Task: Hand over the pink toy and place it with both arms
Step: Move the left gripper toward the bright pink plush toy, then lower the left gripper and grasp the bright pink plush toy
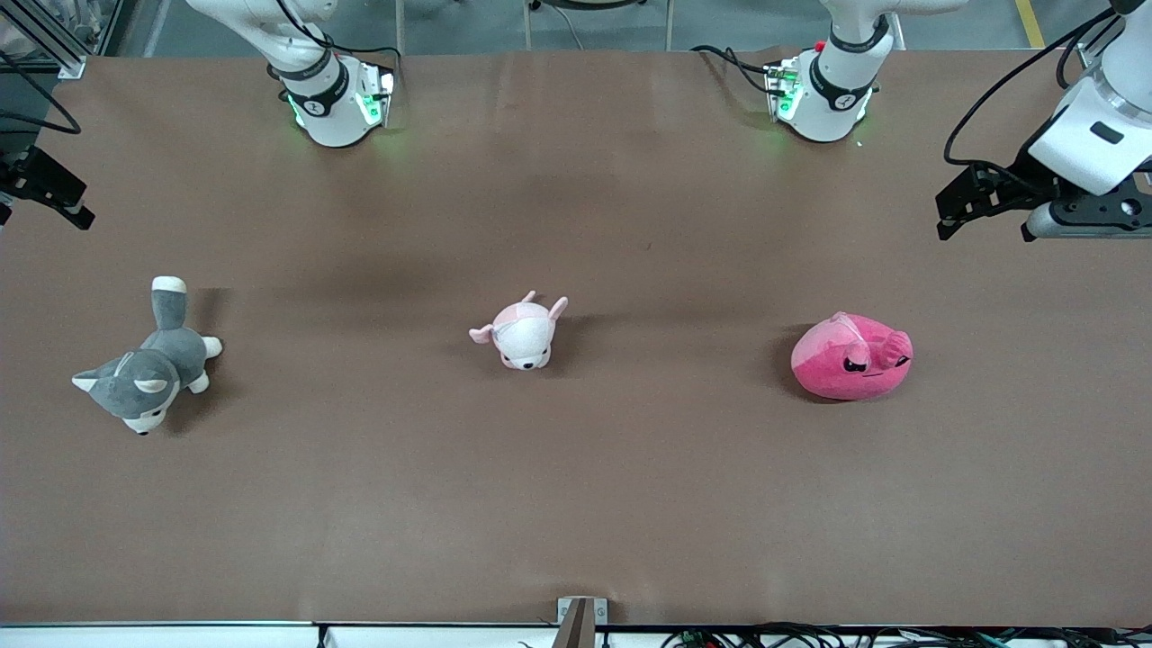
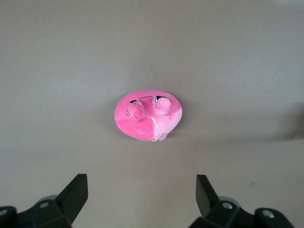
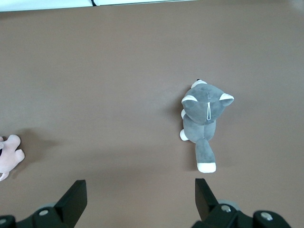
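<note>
Hot-pink and plush, the pink toy (image 1: 851, 356), lying untouched toward the left arm's end of the table (image 1: 576, 504), is judged light and squashy, best pinched across its rounded body by the spread-fingered left gripper (image 2: 141, 194), while the right gripper (image 3: 140, 195) is held agape over the grey-and-white plush dog's (image 3: 204, 118) end.

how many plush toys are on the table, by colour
hot-pink: 1, the pink toy, toward the left arm's end
pale pink-and-white: 1, the small plush animal, mid-table
grey-and-white: 1, the plush dog, toward the right arm's end
total: 3
</note>
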